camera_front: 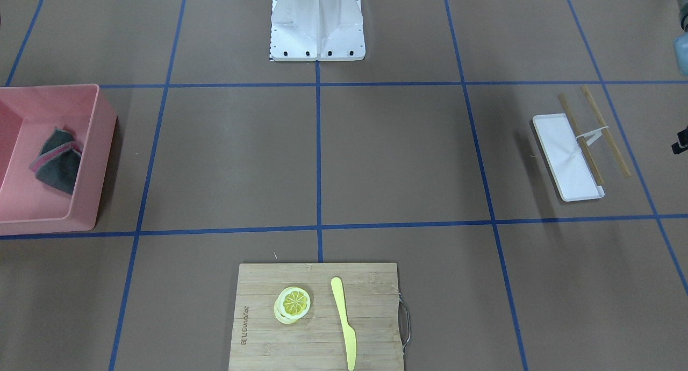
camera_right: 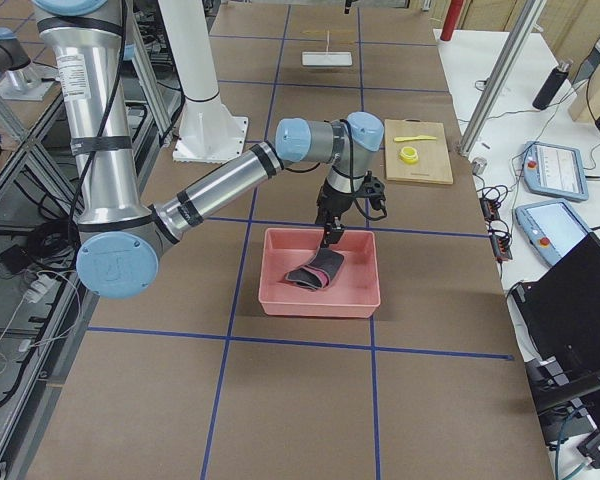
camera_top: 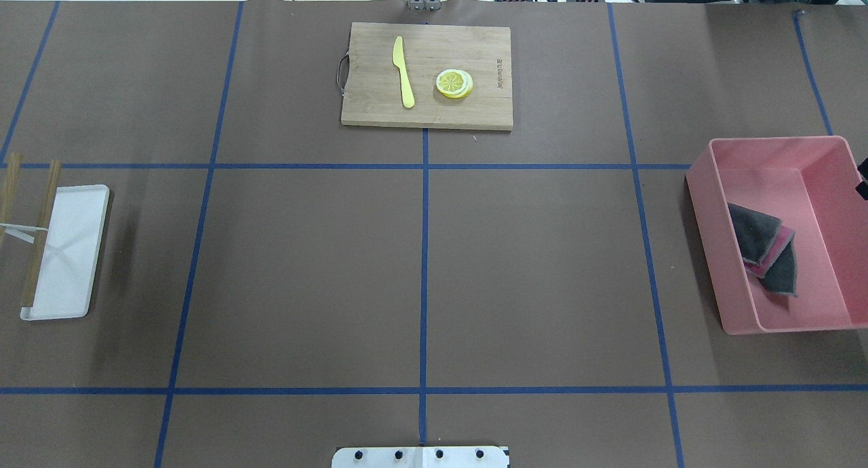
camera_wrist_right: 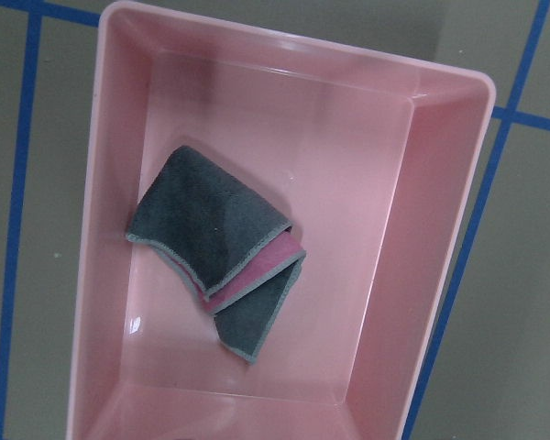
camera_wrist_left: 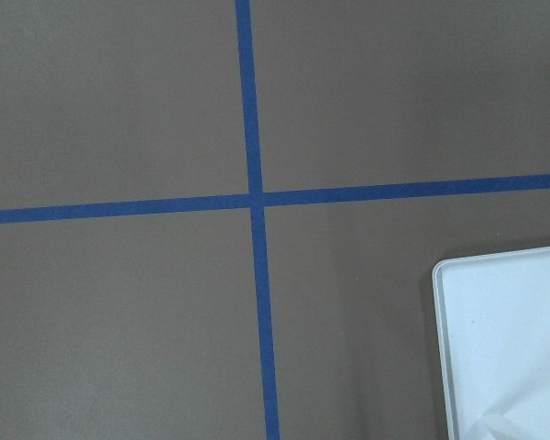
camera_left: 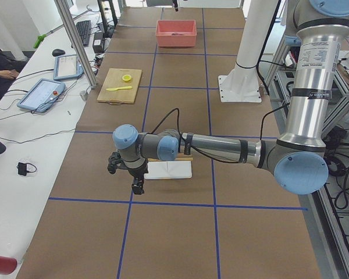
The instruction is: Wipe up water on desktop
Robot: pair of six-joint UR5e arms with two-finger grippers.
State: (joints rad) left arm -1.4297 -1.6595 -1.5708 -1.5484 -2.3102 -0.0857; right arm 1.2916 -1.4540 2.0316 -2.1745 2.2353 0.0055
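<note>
The brown desktop (camera_top: 529,264) with blue tape lines shows no water that I can make out. A folded grey and pink cloth (camera_wrist_right: 215,261) lies in a pink bin (camera_top: 708,251) at the table's right end; the cloth also shows in the overhead view (camera_top: 763,247). My right gripper (camera_right: 332,235) hangs just above the bin, over the cloth, apart from it. My left gripper (camera_left: 138,186) hovers well above the desktop beside a white tray (camera_left: 174,170). I cannot tell whether either gripper is open or shut. Neither wrist view shows fingers.
A bamboo cutting board (camera_top: 475,108) with a yellow knife (camera_top: 403,71) and lemon slices (camera_top: 454,83) lies at the far middle. The white tray (camera_top: 74,251) carries two wooden sticks (camera_top: 39,237). The robot's white base (camera_front: 317,27) stands at the near middle.
</note>
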